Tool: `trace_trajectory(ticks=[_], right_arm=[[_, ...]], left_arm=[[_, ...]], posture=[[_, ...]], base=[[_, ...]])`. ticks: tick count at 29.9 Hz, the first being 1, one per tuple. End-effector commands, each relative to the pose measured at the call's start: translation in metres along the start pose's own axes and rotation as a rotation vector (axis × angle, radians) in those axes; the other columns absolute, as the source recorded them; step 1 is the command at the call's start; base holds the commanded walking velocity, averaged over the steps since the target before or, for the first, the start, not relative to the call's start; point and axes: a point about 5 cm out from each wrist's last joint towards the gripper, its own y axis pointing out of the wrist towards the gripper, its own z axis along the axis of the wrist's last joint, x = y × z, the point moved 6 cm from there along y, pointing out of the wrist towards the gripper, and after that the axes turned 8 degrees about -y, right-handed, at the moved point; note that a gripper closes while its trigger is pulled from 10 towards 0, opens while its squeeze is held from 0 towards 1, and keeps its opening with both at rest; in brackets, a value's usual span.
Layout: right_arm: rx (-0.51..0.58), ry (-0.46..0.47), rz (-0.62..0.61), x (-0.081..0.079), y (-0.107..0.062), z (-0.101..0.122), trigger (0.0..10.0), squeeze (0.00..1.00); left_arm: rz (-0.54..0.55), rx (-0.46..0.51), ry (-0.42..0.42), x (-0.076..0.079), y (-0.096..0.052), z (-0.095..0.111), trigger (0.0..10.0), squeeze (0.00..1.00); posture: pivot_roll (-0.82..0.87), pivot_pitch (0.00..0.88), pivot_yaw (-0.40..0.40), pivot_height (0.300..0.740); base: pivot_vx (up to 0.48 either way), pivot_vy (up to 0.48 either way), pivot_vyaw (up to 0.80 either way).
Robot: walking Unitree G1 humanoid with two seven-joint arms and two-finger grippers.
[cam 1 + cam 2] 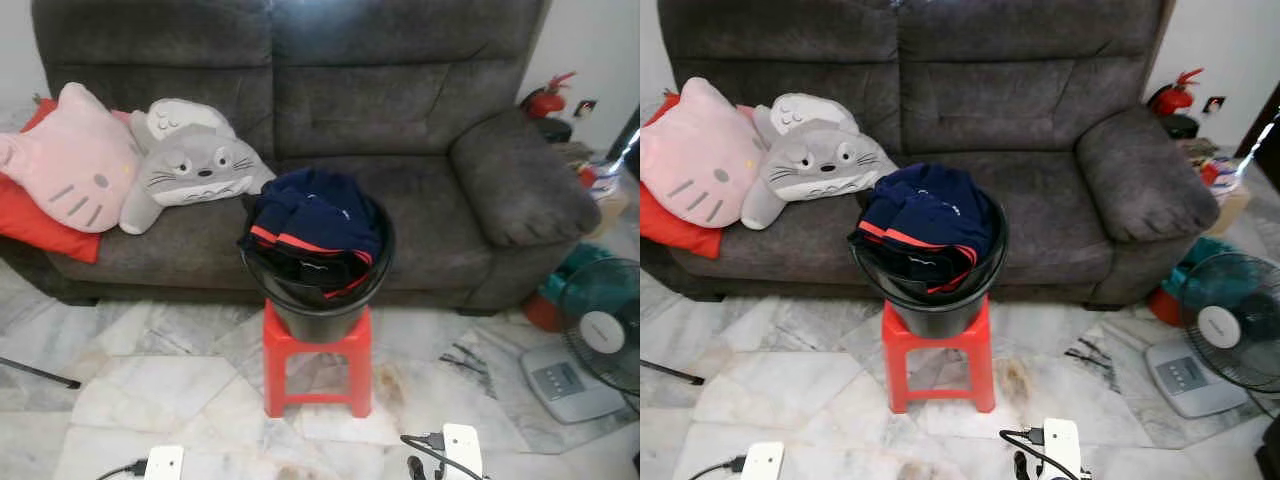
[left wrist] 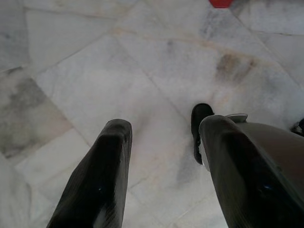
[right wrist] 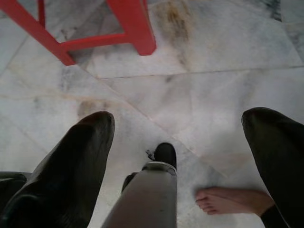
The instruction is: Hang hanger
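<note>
A black bucket heaped with navy and red clothes stands on a red plastic stool in front of a grey sofa. Both my arms hang low above the marble floor. In the left wrist view my left gripper is open, its black fingers spread over bare tile. My right gripper is open too, a short way back from the stool's legs, with nothing between its fingers.
A pink cat cushion and a grey plush lie on the sofa's left end. A standing fan sits on the floor at right. A person's bare foot is near my right gripper.
</note>
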Motion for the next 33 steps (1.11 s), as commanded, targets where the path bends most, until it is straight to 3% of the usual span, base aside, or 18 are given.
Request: trace_trajectory(ticks=[1, 10, 15, 22, 33], right_arm=[[0.000, 0.008, 0.007, -0.004, 0.000, -0.001, 10.0, 0.00], [0.003, 0.016, 0.006, -0.004, 0.000, -0.001, 10.0, 0.00], [0.005, 0.015, 0.008, -0.005, 0.000, -0.001, 10.0, 0.00], [0.006, 0.017, 0.009, -0.006, 0.000, -0.001, 10.0, 0.00], [0.009, 0.021, 0.010, -0.006, 0.000, 0.000, 10.0, 0.00]], left_arm=[[0.022, -0.019, -0.008, -0.009, -0.001, -0.005, 10.0, 0.00], [0.034, -0.014, -0.007, -0.027, -0.001, 0.002, 10.0, 0.00], [0.032, -0.012, -0.005, -0.027, -0.001, 0.004, 10.0, 0.00], [0.006, -0.021, -0.002, 0.001, 0.000, -0.002, 10.0, 0.00], [-0.013, -0.039, 0.001, 0.025, -0.002, -0.014, 10.0, 0.00]], posture=[[-0.04, 0.000, 0.021, 0.740], [-0.03, 0.000, 0.021, 0.740], [-0.04, 0.000, 0.022, 0.740], [-0.03, 0.000, 0.021, 0.740], [-0.03, 0.000, 0.021, 0.740]], base=[[0.000, 0.244, 0.00], [0.000, 0.258, 0.00], [0.000, 0.259, 0.00], [0.000, 0.261, 0.00], [0.000, 0.302, 0.00]])
